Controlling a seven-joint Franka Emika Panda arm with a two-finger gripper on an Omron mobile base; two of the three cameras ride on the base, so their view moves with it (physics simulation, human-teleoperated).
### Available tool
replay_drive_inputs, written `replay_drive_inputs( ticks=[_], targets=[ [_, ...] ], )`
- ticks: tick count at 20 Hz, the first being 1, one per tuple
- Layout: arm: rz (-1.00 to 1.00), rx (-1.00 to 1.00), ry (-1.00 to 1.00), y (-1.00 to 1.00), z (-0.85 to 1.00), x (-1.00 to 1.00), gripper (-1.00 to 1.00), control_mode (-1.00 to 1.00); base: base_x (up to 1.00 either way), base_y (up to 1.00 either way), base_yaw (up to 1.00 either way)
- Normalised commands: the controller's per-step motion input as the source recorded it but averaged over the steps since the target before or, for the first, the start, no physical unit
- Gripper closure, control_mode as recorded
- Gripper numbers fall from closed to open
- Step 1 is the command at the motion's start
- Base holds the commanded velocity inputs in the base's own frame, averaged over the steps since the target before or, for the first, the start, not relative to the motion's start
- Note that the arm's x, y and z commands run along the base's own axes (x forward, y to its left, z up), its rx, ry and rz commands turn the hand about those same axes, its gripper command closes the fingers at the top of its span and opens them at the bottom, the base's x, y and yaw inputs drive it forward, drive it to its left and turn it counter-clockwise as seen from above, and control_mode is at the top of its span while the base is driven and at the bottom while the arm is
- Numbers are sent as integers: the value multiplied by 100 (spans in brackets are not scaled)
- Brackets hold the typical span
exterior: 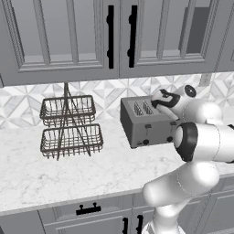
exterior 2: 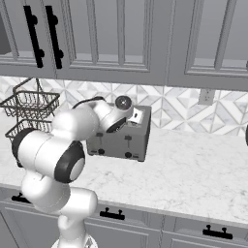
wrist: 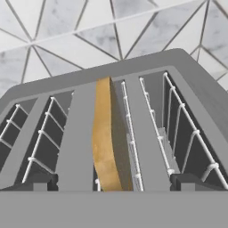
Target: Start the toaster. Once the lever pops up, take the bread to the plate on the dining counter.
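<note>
The pincer [wrist: 114, 181] hangs right above the toaster [exterior: 146, 123], its two dark tips spread wide, one on either side of the bread [wrist: 106, 142]. That golden slice stands on edge in a slot near the toaster's middle, poking above the top. The toaster itself sits on the marble counter [exterior: 68, 173], against the tiled wall, with the wire basket rack [exterior: 69, 125] off to its side. It looks like the grab is on: drop straight down, keep the tips clear of the slot's wire guards, close on the slice's flat faces, then lift vertically.
</note>
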Motion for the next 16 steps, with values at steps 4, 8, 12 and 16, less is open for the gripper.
replay_drive_inputs(
  ticks=[4, 8, 12, 16],
  targets=[
    [0, 0, 0, 0, -4, 20, -100, -100, 0, 0, 0],
    [0, 0, 0, 0, -11, 16, -100, -100, 0, 0, 0],
    [0, 0, 0, 0, -17, 8, -100, -100, 0, 0, 0],
    [0, 0, 0, 8, -19, 2, 100, -100, 0, 0, 0]
  ],
)
